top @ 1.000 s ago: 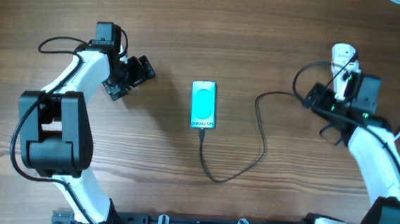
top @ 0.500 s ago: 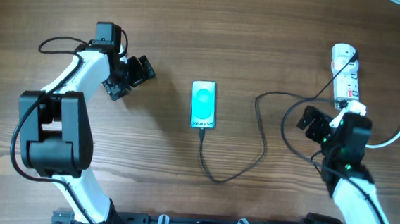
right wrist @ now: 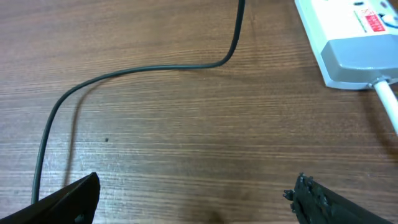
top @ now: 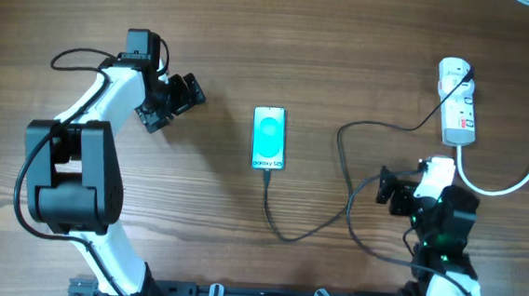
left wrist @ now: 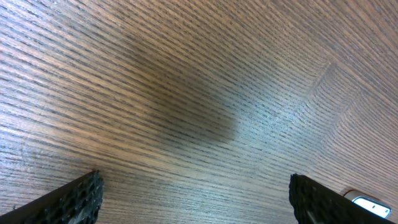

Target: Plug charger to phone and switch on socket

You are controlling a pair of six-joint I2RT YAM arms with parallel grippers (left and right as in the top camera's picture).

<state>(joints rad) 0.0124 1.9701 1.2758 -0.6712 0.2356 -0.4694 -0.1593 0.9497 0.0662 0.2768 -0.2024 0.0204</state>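
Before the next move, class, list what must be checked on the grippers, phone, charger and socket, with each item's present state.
1. Left gripper open and empty: ok.
2. Right gripper open and empty: ok.
3. Phone lying flat, screen lit: ok.
4. Charger cable meets the phone's near end; connector fully seated: cannot tell.
5. Socket switched on: cannot tell.
6. Right gripper clear of the socket: ok.

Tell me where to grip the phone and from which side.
Grip the phone across its two long edges near the middle, coming straight down from above. It lies flat, screen up, with those edges facing left and right, and the charger meets its near end, so keep off that end.
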